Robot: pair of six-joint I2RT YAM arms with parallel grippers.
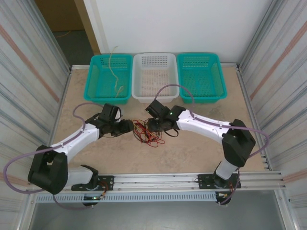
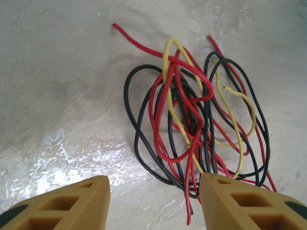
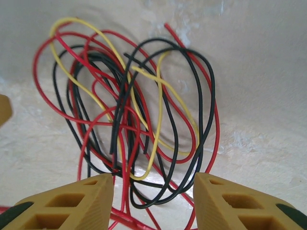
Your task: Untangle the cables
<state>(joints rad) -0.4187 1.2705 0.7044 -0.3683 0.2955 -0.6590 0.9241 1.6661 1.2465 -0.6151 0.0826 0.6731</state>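
The cables (image 1: 149, 133) lie in one tangled heap of red, black and yellow wires on the table, between the two arms. In the left wrist view the cables (image 2: 192, 110) spread ahead of my left gripper (image 2: 153, 191). It is open, and its right finger (image 2: 240, 201) sits over the heap's near edge with nothing gripped. From the other side, my right gripper (image 3: 153, 187) is open over the cables (image 3: 129, 105), with black and red loops lying loose between its fingers. In the top view the left gripper (image 1: 130, 126) and right gripper (image 1: 154, 125) face each other across the heap.
Three baskets stand along the far edge: a teal one (image 1: 96, 86) holding a pale wire (image 1: 115, 72), a white one (image 1: 139, 93) and another teal one (image 1: 218, 91). Metal walls close both sides. A tan fingertip (image 3: 3, 109) shows at the right wrist view's left edge.
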